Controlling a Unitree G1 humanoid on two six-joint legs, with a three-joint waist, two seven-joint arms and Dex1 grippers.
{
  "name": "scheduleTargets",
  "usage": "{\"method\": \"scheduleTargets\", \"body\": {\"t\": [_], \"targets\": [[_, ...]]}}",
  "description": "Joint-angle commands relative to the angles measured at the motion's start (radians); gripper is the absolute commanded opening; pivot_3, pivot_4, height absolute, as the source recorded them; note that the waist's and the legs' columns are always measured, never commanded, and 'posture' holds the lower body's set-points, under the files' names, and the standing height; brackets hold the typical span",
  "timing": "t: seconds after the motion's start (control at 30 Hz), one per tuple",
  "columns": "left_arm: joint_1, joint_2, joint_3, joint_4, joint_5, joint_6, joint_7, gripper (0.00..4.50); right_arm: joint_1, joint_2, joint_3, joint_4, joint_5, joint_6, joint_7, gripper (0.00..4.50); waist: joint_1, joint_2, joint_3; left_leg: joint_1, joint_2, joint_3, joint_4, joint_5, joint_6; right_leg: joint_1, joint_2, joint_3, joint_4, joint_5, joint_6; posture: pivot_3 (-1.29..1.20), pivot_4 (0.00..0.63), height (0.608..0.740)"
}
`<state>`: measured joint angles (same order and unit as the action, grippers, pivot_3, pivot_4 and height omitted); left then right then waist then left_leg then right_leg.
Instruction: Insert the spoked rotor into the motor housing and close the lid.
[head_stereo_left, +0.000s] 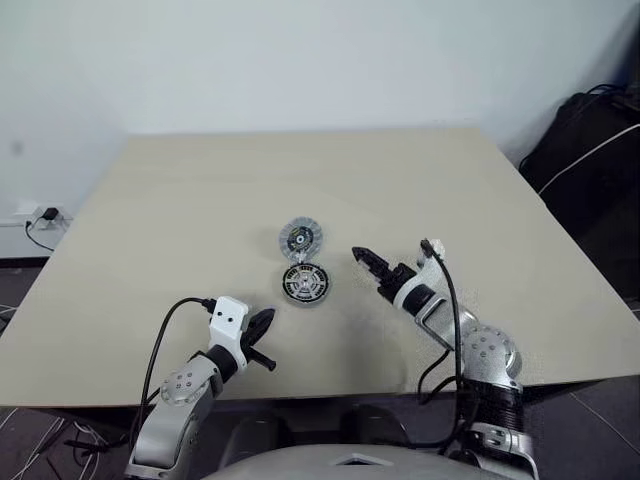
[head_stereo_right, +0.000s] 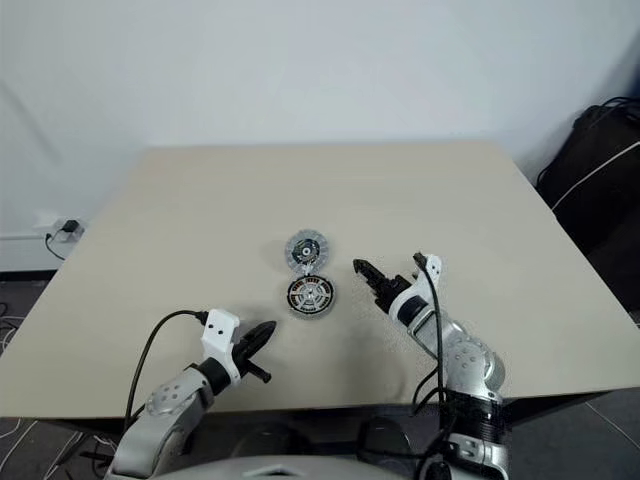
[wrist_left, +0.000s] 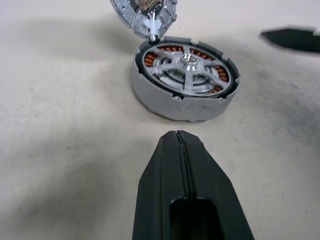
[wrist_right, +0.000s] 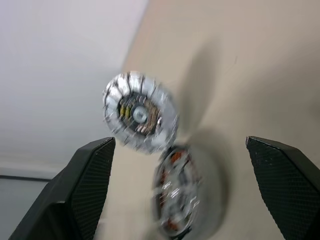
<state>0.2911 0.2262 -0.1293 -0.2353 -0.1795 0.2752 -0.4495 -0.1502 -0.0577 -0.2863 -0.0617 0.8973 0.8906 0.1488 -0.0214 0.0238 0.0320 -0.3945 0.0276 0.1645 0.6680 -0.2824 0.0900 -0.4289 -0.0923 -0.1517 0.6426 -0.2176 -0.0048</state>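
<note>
The motor housing (wrist_left: 170, 102) rests near the table's middle. The spoked rotor (wrist_left: 185, 67) sits inside it, silver spokes over the copper windings. The lid (head_stereo_left: 300, 240) lies just behind the housing with its dark, green-marked face up, its ribbed edge meeting the housing's rim. My right gripper (head_stereo_left: 368, 268) hovers open to the right of the housing, nothing between its fingers (wrist_right: 285, 180). My left gripper (head_stereo_left: 268, 318) is shut and empty, in front of the housing and a little to its left, pointing at it.
The beige table (head_stereo_left: 150, 220) stretches wide around the parts. A dark bag with a white cable (head_stereo_left: 585, 150) lies on the floor beyond the table's right edge. A wall socket (head_stereo_left: 45, 215) sits off the left edge.
</note>
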Motion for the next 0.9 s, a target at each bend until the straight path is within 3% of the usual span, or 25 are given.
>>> {"method": "scheduleTargets", "body": {"t": [0.03,0.07,0.2,0.47,0.9], "targets": [[-0.024,-0.002,-0.007,-0.005,-0.013,-0.013,-0.013,0.0,-0.008,-0.089,0.306,-0.151,-0.315,-0.162,0.019,4.09,-0.002,-0.001,-0.001,0.0,0.0,0.0,0.0,0.0,0.0,0.0,0.001,0.0,0.0,0.0,0.0,0.0,0.0,0.74],[-0.027,-0.003,-0.008,-0.003,-0.012,-0.013,-0.015,0.0,-0.013,-0.114,0.38,-0.154,-0.393,-0.201,0.023,3.97,-0.003,-0.001,-0.001,0.0,0.0,0.0,0.0,0.0,0.0,-0.001,0.001,0.0,0.0,-0.001,-0.001,0.0,0.0,0.74],[-0.031,-0.004,-0.011,0.0,-0.012,-0.013,-0.019,0.0,-0.063,-0.188,0.638,-0.108,-0.662,-0.298,0.029,2.73,-0.003,-0.003,-0.002,0.0,0.0,0.001,0.0,0.002,-0.004,-0.001,0.0,0.0,0.0,-0.001,-0.002,0.0,0.0,0.74],[-0.028,-0.009,-0.017,0.003,-0.011,-0.016,-0.015,0.0,-0.163,-0.107,0.706,0.063,-0.794,-0.321,0.049,0.05,0.002,-0.01,-0.002,0.0,0.0,0.001,0.001,0.004,-0.006,0.0,0.0,0.0,0.0,-0.001,-0.001,0.0,0.0,0.74],[-0.013,-0.015,-0.011,0.0,-0.009,-0.024,-0.001,0.0,-0.209,-0.042,0.719,0.183,-0.873,-0.305,0.13,0.02,-0.003,-0.012,-0.002,0.0,0.0,0.001,0.001,0.004,-0.006,0.0,0.0,0.0,0.001,0.0,-0.001,0.0,0.0,0.74]]}}
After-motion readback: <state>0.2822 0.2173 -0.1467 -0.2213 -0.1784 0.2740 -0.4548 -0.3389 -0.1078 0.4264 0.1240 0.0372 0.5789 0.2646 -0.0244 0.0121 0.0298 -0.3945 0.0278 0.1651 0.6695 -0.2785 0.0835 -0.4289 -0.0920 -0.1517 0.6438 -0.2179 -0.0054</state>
